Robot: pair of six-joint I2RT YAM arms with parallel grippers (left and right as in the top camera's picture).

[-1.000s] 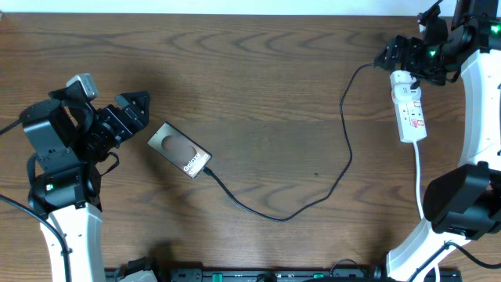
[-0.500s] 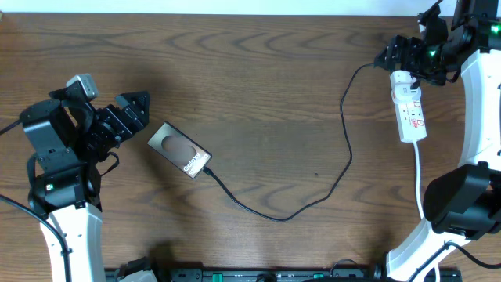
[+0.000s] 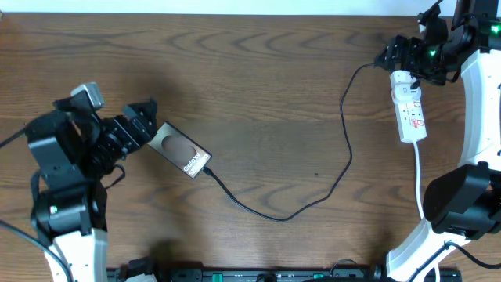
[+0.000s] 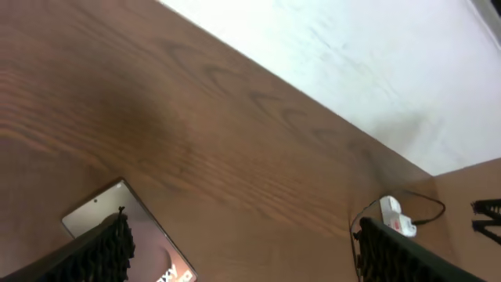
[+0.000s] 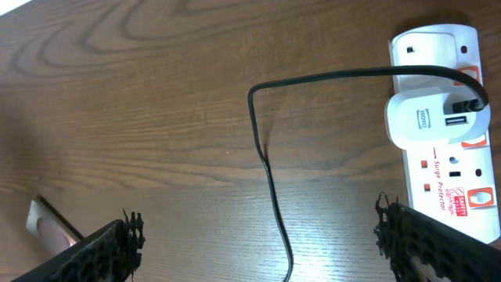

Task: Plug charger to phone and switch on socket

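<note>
Both of my grippers are open wide and hold nothing. My left gripper [image 3: 149, 119] is high above the table, well clear of the phone [image 3: 180, 151]. Its fingers do not touch the phone. The phone lies flat and tilted on the left side of the table [image 3: 258, 70], with white letters near its right end. The charger [image 3: 348, 149] is a thin black line. Its tip [image 3: 208, 171] meets the right end of the phone, but I cannot tell if it is pushed all the way in. From there the charger dips toward my side, goes up the middle of the table and bends over to the socket [image 3: 410, 110] far on the right. It goes into a white block [image 5: 427, 117] that sits on the far end of the socket. My right gripper [image 5: 262, 251] hangs over that far end. The socket has red marks on its face and a white cord [image 3: 420, 176] that runs back toward my side.
</note>
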